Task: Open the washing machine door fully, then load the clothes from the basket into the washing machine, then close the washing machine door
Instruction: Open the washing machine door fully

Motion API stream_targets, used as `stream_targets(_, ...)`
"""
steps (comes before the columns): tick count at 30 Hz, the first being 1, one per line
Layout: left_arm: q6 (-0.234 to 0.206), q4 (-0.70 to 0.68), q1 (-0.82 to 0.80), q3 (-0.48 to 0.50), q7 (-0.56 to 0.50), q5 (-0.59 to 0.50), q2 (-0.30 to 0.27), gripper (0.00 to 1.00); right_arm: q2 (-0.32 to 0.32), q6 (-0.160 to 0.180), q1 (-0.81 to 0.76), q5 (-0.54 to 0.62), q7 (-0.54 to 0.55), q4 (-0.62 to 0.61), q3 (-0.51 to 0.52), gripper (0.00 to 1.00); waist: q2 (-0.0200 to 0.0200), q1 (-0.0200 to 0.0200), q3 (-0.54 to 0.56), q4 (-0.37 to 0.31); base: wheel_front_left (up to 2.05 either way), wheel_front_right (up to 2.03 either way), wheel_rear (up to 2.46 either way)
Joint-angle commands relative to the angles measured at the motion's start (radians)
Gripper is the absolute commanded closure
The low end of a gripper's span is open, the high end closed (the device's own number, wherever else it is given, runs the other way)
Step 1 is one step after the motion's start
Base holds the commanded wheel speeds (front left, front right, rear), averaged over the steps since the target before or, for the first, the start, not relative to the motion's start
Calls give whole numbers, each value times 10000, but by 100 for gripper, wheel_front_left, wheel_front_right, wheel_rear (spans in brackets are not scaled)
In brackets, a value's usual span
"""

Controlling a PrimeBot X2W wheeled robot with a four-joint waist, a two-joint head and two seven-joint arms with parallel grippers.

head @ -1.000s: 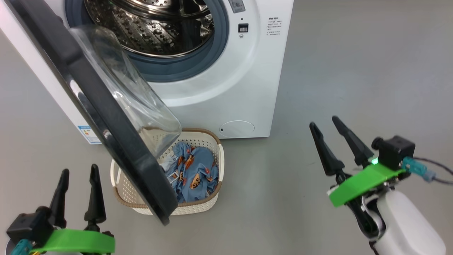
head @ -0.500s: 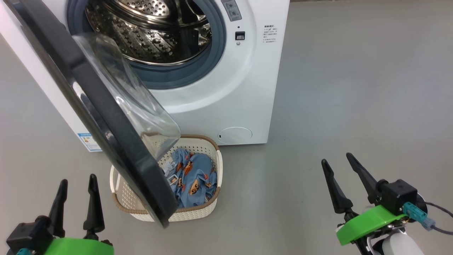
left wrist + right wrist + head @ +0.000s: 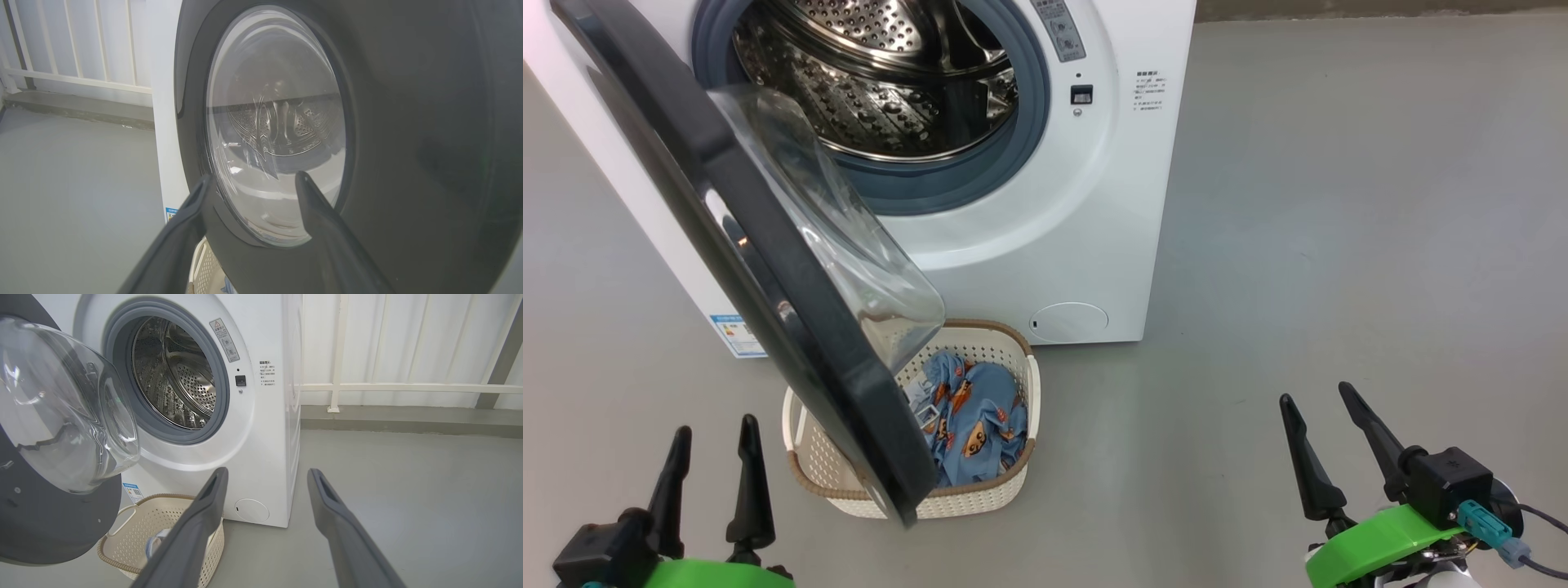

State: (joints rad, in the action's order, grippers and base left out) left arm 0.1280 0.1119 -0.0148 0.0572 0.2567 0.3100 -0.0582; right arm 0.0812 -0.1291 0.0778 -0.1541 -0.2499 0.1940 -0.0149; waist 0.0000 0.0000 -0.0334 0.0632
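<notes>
Across the upper left of the head view stands the washing machine (image 3: 1094,204), its steel drum (image 3: 890,90) exposed, with no cloth visible inside. Swung out from it, the washing machine door (image 3: 768,286) runs diagonally down toward the lower centre, and its lower edge hangs over the left part of the basket (image 3: 980,502). By my reading the opening step is not finished: the door stands ajar at an angle rather than folded right back, and it partly covers the load. Below the machine's front, the basket sits on the floor (image 3: 1339,204), and the clothes (image 3: 976,408) lie bunched in its right half, partly hidden behind the door's rim.

At lower left the left gripper (image 3: 715,425) has its jaws spread wide and holds nothing; it sits just left of the door's lower edge, facing the outer face. At lower right the right gripper (image 3: 1315,392), equally wide and empty, is well apart from the basket. The next move likely calls for pushing the door further back, then reaching down into the basket's uncovered right side.
</notes>
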Motion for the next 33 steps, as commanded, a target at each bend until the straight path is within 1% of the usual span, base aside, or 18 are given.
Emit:
stream_targets(1, 27, -223, -122, 312, 51, -140, -141, 0, -68, -16, 24, 145, -118, -277, -150, 0, 0, 0, 5, -5, 0, 0, 0)
stream_targets(20, 27, -65, -64, 208, 51, -157, -166, 0, -208, -16, -49, 247, -118, -111, -95, 0, 0, 0, 48, 8, 0, 0, 0)
stream_targets(33, 27, 35, -90, 56, 51, -574, -291, 0, -235, -16, -39, 373, -118, -78, -41, 0, 0, 0, -22, 16, 0, 0, 0)
